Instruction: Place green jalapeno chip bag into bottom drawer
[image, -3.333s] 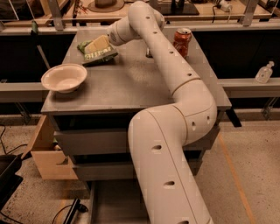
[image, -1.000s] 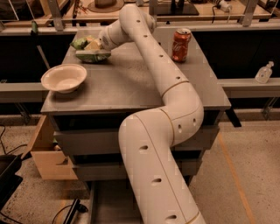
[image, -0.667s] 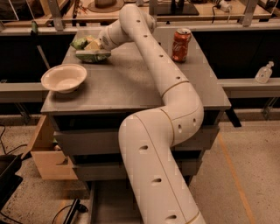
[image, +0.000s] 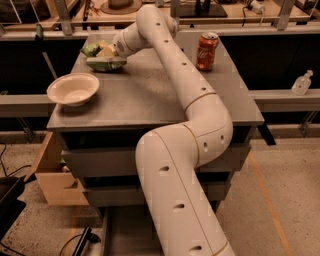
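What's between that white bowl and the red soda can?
In the camera view, only bare grey cabinet top and the robot's white arm crossing it; its tool is at the crinkled green chip bag.

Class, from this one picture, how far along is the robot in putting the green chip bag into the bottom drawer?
Done: the shallow grey bottom drawer looks pulled out near the floor. In hand: the gripper is at the crinkled green chip bag on the grey cabinet top, at its far-left corner; a grasp isn't confirmed. Left: lifting, carrying down, releasing into the drawer.
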